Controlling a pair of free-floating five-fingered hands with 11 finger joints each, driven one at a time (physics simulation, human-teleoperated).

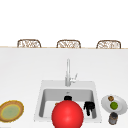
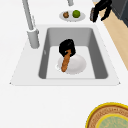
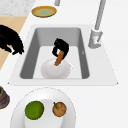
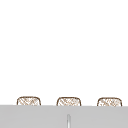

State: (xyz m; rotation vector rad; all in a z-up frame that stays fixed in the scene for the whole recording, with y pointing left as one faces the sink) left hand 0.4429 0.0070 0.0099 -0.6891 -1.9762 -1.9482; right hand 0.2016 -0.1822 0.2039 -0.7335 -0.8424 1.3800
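Observation:
My left hand (image 2: 67, 47) is down in the sink basin (image 2: 98, 60), shut on the top end of an orange-brown carrot-like stick (image 2: 65, 62). The stick leans down onto a white plate (image 2: 76, 65) on the basin floor. From the right side the same hand (image 3: 61, 47), stick (image 3: 58, 60) and plate (image 3: 53, 70) show. In the front view a large red ball (image 1: 67, 114) covers most of the left hand (image 1: 67, 97). My right hand (image 1: 89, 107) hangs in the air by the sink's front right corner, fingers relaxed and pointing down, holding nothing; it shows as well from the side (image 2: 99, 10).
A tall faucet (image 1: 68, 73) stands behind the basin. On the right counter a white plate (image 1: 121, 105) carries a green lime (image 1: 114, 105) and a brown fruit (image 1: 110, 98); a jar (image 1: 113, 118) stands in front of it. A yellow-rimmed plate (image 1: 11, 110) lies on the left counter.

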